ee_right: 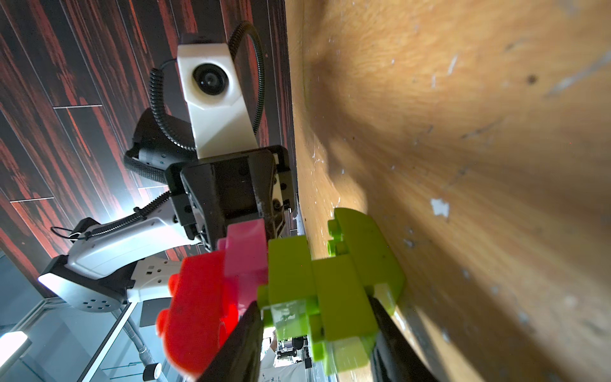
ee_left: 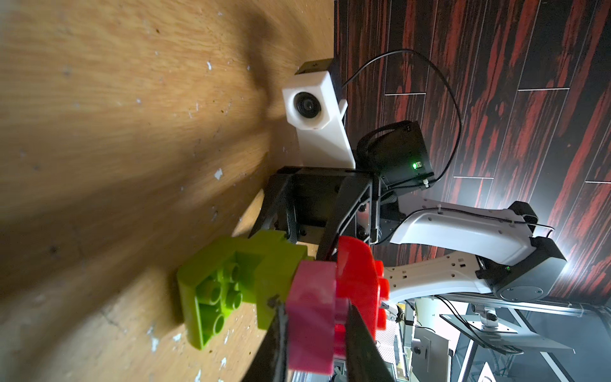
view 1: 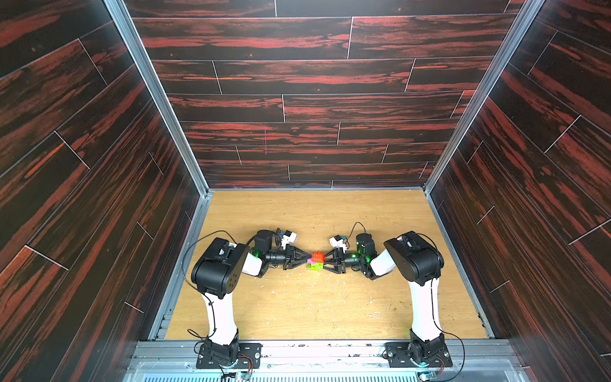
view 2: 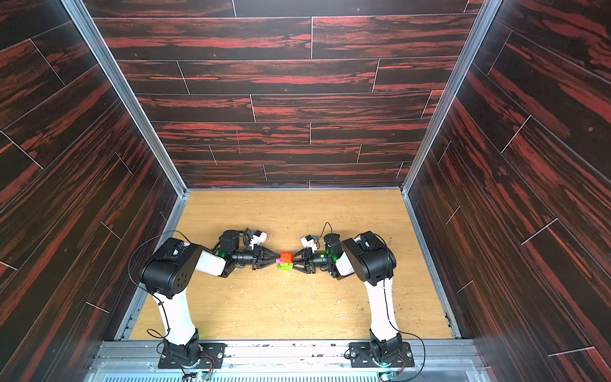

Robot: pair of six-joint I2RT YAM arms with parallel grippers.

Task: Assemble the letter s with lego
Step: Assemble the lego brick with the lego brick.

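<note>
The letter s (view 1: 315, 261) is a joined cluster at the table's middle: a red brick (view 1: 318, 256) on top, a pink brick (view 1: 310, 262) in the middle and lime green bricks (view 1: 314, 267) lowest, close to the wood. My left gripper (ee_left: 315, 330) comes in from the left and is shut on the pink brick (ee_left: 310, 297), beside the red brick (ee_left: 353, 274). My right gripper (ee_right: 314, 324) comes in from the right and is shut on the lime green bricks (ee_right: 330, 281). The two grippers face each other tip to tip in both top views.
The wooden table (view 1: 324, 307) carries small white flecks and scuffs. Dark red-streaked walls (view 1: 99, 198) close in the left, right and back. Metal rails (view 1: 314, 350) with both arm bases run along the front edge.
</note>
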